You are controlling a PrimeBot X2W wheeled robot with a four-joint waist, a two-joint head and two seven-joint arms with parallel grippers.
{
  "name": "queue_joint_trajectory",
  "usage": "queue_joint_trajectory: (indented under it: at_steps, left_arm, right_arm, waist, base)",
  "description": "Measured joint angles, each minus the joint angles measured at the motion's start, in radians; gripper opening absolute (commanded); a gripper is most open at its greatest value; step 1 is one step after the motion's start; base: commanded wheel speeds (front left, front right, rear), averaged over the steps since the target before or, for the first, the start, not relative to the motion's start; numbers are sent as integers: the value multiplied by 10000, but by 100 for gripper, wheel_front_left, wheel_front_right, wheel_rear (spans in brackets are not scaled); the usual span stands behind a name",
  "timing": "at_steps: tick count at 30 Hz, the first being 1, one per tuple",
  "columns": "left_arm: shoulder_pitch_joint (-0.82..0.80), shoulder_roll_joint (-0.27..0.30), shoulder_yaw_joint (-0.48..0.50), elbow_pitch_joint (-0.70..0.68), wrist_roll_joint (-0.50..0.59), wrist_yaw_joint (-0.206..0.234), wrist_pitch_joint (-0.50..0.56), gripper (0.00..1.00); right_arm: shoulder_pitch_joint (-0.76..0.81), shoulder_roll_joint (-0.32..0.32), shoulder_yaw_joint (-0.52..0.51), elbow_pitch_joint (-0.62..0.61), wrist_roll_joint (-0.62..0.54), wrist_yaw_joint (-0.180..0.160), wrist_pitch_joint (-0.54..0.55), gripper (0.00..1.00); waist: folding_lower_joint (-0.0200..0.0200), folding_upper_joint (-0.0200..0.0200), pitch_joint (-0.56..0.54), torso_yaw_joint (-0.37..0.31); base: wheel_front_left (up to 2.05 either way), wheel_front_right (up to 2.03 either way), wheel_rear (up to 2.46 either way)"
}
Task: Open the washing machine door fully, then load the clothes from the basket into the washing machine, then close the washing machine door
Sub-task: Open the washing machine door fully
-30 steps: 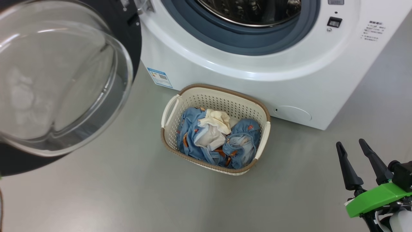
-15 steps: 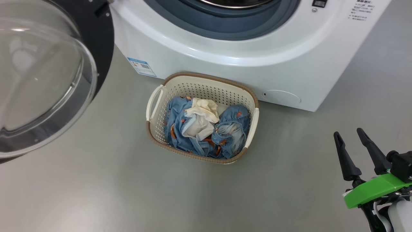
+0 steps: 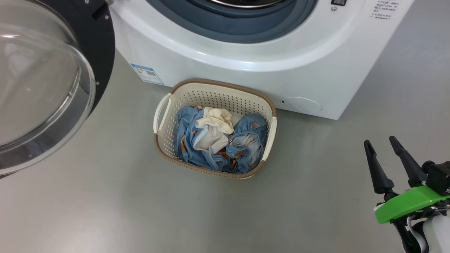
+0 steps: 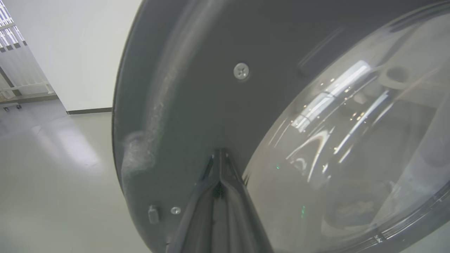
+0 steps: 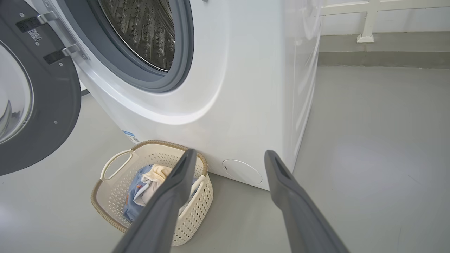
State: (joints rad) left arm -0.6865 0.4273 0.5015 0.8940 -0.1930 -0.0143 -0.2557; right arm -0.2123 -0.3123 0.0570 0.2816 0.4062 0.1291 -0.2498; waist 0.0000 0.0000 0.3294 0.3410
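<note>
The basket (image 3: 218, 100) lies at ten o'clock from the spread right gripper (image 3: 380, 140). The left gripper (image 4: 219, 154), pinched together, rests against the washing machine door (image 4: 197, 88).

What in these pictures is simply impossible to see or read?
Head view: the inside of the washing machine, cut off by the top edge.
Head view: clothes lower in the basket, covered by the top pieces.
Head view: the blue label, too small to read.
Left wrist view: whether the left gripper touches the washing machine door; too close to tell.
</note>
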Motion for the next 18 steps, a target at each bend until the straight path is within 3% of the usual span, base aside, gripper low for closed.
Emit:
queue_joint_trajectory:
  at_steps: [16, 18]
  left_arm:
    - [1598, -1651, 986, -1496, -82, -848, 0, 0]
    - [1886, -1875, 986, -1818, -67, -905, 0, 28]
  right_arm:
    - [406, 251, 46, 151, 19, 0, 0, 100]
    - [505, 257, 54, 176, 35, 0, 0, 100]
  waist:
    - [0, 1, -1133, 194]
    - [0, 0, -1296, 230]
  base:
    - [0, 0, 0]
    - [0, 0, 0]
